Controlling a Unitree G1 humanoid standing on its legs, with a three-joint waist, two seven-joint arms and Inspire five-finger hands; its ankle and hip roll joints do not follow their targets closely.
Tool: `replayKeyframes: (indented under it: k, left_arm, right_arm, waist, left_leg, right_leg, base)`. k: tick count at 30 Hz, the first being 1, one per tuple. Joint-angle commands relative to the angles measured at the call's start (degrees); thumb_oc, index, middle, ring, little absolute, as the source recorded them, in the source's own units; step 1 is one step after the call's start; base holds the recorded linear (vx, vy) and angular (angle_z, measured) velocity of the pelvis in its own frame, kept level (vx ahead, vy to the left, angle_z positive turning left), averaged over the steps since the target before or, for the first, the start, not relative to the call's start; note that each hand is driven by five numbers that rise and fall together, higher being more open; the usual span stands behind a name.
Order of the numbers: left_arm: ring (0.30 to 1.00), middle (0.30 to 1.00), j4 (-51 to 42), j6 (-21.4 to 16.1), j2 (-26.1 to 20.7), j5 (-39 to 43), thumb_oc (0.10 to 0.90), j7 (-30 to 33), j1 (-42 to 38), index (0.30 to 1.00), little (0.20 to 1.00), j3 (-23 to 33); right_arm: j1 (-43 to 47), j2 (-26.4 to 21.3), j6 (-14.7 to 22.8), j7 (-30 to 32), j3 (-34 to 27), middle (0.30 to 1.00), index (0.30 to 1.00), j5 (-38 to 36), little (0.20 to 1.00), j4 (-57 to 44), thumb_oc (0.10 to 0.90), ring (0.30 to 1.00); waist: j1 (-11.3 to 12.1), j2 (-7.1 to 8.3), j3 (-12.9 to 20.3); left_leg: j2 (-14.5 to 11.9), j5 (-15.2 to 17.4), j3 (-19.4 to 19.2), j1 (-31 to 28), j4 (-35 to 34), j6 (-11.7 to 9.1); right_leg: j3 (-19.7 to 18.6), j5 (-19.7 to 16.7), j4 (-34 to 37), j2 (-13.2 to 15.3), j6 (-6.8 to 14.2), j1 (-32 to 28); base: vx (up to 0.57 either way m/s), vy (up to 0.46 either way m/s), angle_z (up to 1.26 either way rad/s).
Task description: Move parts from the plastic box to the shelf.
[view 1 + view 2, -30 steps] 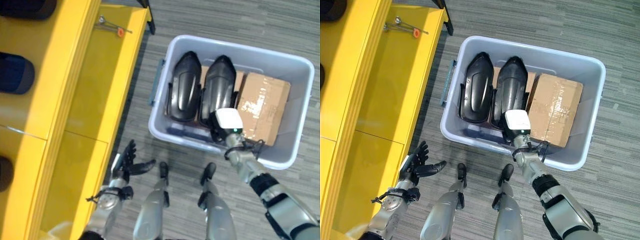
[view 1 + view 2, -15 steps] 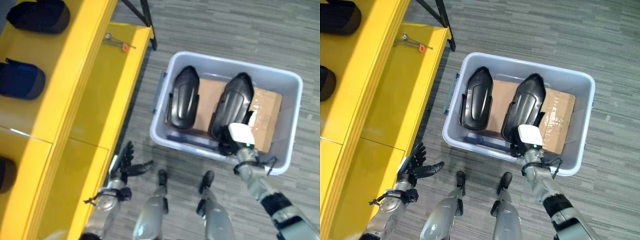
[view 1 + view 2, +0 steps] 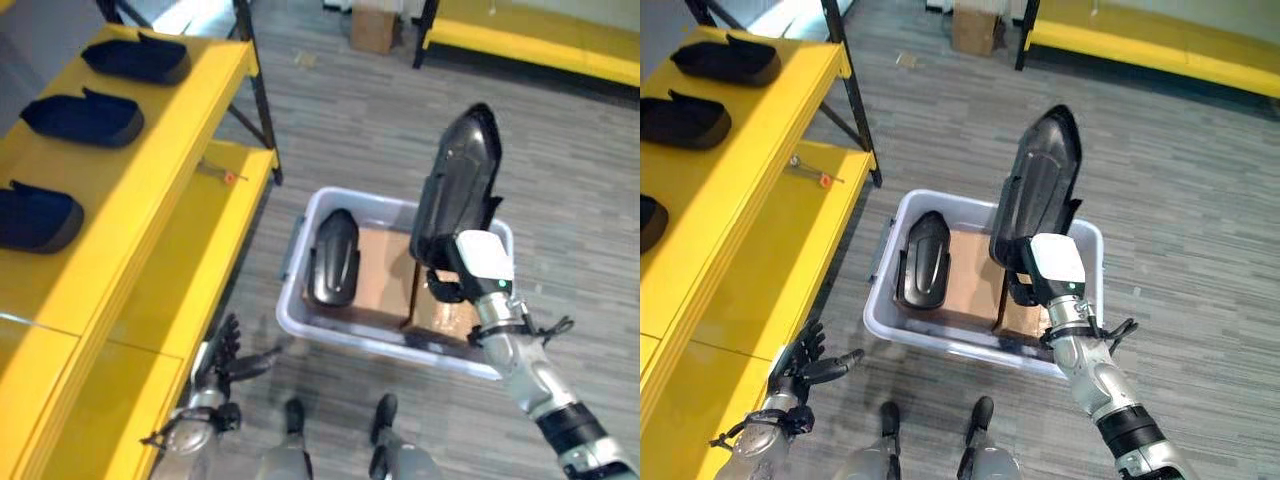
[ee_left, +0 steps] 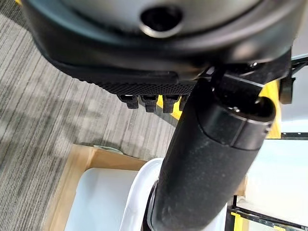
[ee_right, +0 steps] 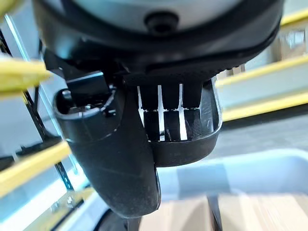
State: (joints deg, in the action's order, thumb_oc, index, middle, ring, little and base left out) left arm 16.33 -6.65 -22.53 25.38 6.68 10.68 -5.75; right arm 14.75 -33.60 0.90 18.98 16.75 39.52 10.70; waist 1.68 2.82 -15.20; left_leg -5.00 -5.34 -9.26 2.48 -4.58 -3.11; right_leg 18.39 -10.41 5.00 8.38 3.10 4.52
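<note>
My right hand (image 3: 447, 287) is shut on the lower end of a long black moulded part (image 3: 460, 180), held upright and above the pale plastic box (image 3: 940, 343). The right wrist view has the fingers (image 5: 166, 103) and thumb curled over the rim of that part (image 5: 192, 137). A second black part (image 3: 333, 258) lies in the box's left side on brown cardboard (image 3: 378, 262). The yellow shelf (image 3: 140, 190) stands to the left, its middle level carrying three dark parts (image 3: 80, 115). My left hand (image 3: 222, 360) hangs low beside the shelf, fingers spread and open.
On the lower shelf level lies a small tool with an orange tip (image 3: 228, 176). A black shelf post (image 3: 258, 100) rises near the box's far left corner. At the far end of the grey floor are a cardboard carton (image 3: 375, 25) and another yellow rack (image 3: 540, 40).
The right hand has raised the black part from the box to upright above it. The whole view has shifted, so the camera moved. The left hand has risen slightly, its fingers still spread.
</note>
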Motion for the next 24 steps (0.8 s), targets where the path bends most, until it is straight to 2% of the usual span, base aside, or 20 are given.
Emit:
replayKeyframes:
  k: [1, 7, 10, 14, 16, 17, 20, 24]
  left_arm:
    - [1.000, 1.000, 0.14, -3.42, -1.45, -2.82, 0.900, -0.89, -1.39, 1.000, 1.000, 0.63]
    - [1.000, 1.000, 0.64, -2.70, -0.41, -3.39, 0.900, -0.84, -0.33, 1.000, 1.000, 1.78]
    - [1.000, 1.000, 0.53, -2.72, -0.13, -3.13, 0.900, -0.71, -0.23, 1.000, 1.000, 1.97]
    - [1.000, 1.000, 0.43, -2.63, 0.61, -1.54, 0.900, -0.03, -0.06, 1.000, 1.000, 2.03]
    - [1.000, 1.000, 0.42, -2.61, 0.64, -1.53, 0.900, -0.02, -0.08, 1.000, 1.000, 2.09]
    - [1.000, 1.000, 0.32, -2.63, 1.09, -0.93, 0.900, 0.19, 0.18, 1.000, 1.000, 2.00]
    - [1.000, 1.000, 0.00, -2.81, 1.31, 0.36, 0.900, 0.50, 0.26, 1.000, 1.000, 2.03]
    - [1.000, 1.000, -0.34, -2.81, 1.27, 1.23, 0.900, 0.44, 0.63, 1.000, 1.000, 2.05]
  right_arm:
    - [3.67, -3.98, 3.90, 1.49, -2.09, 0.300, 0.300, 2.24, 0.300, -5.34, 0.400, 0.300]
    - [5.31, -3.61, 6.30, -3.22, 0.40, 0.300, 0.300, -3.37, 0.300, -8.13, 0.400, 0.300]
    - [6.70, -3.57, 6.55, -3.81, 1.46, 0.300, 0.300, -4.45, 0.300, -8.07, 0.400, 0.300]
    - [11.31, -3.48, 7.46, -4.52, 4.18, 0.300, 0.300, -7.54, 0.300, -8.72, 0.400, 0.300]
    - [11.46, -3.49, 7.46, -4.52, 4.27, 0.300, 0.300, -7.60, 0.300, -8.65, 0.400, 0.300]
    - [13.22, -3.33, 7.70, -4.63, 5.42, 0.300, 0.300, -8.44, 0.300, -8.65, 0.400, 0.300]
    - [17.05, -2.70, 8.29, -4.80, 7.72, 0.300, 0.300, -9.88, 0.300, -8.65, 0.400, 0.300]
    - [19.41, -2.59, 8.51, -5.14, 9.35, 0.300, 0.300, -10.38, 0.300, -9.00, 0.400, 0.300]
  waist:
    - [0.65, -0.57, 7.22]
    - [1.27, 0.01, 9.47]
    - [1.49, 0.01, 9.72]
    - [2.83, -0.04, 10.08]
    - [2.67, -0.12, 10.05]
    - [3.53, -0.21, 10.03]
    - [4.99, -0.43, 9.30]
    - [7.43, -1.45, 7.63]
  left_leg:
    - [-2.93, 4.57, 1.63, -4.19, -0.20, -0.53]
    - [-4.33, 4.35, 1.88, -6.04, -0.23, -1.12]
    - [-5.07, 4.16, 2.31, -6.32, -0.10, -1.47]
    - [-7.28, 3.24, 3.46, -6.01, 1.13, -2.63]
    - [-7.39, 3.26, 3.60, -5.93, 1.19, -2.71]
    - [-8.40, 2.67, 4.58, -5.09, 2.19, -3.16]
    - [-9.19, 1.66, 6.76, -3.19, 3.63, -3.61]
    - [-9.37, -1.52, 10.80, -0.14, 2.81, -4.94]
  right_leg:
    - [-1.26, 3.54, -2.70, 3.81, 6.48, -0.62]
    - [-1.51, 5.87, -3.62, 2.30, 5.58, -2.66]
    - [-1.36, 6.85, -4.05, 1.69, 5.09, -3.31]
    - [-0.85, 8.63, -4.26, -0.44, 3.60, -4.58]
    - [-0.72, 8.67, -4.25, -0.54, 3.53, -4.61]
    - [-0.28, 9.35, -4.04, -1.52, 2.92, -5.09]
    - [1.05, 10.00, -3.93, -2.47, 2.15, -5.24]
    - [4.63, 10.57, -3.59, -2.98, 1.53, -5.31]
  base:
    - [0.03, -0.019, -0.05]
    - [0.02, -0.053, -0.04]
    - [0.02, -0.098, 0.03]
    - [0.00, -0.142, 0.03]
    - [0.00, -0.085, 0.09]
    - [0.00, -0.161, 0.18]
    - [-0.02, -0.165, 0.26]
    - [-0.08, -0.117, 0.46]
